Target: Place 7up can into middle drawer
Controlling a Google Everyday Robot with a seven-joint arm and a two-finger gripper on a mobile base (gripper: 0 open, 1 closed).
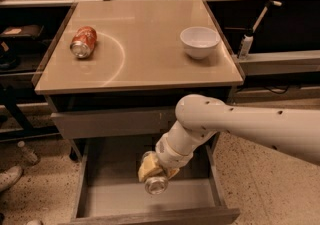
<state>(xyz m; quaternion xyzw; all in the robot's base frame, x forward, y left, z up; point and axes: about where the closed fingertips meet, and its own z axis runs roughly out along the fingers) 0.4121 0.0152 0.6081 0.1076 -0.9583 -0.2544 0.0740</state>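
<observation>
7up can (156, 184), silvery; end effector (151, 171) over drawer (107, 200).

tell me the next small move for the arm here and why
Probably lower it a little, so the can reaches the bottom before release. The gripper hangs over the pulled-out wide grey middle drawer, jaws shut on the small silvery 7up can, which seems to be above the flat bottom, not resting on it.

counter (150, 14): tan top | orange-red can (83, 42) on its side, left | white bowl (199, 42) upright, right, well apart | pincer (152, 170) below counter front, gripping 7up can (156, 185) over middle drawer (115, 199)
</observation>
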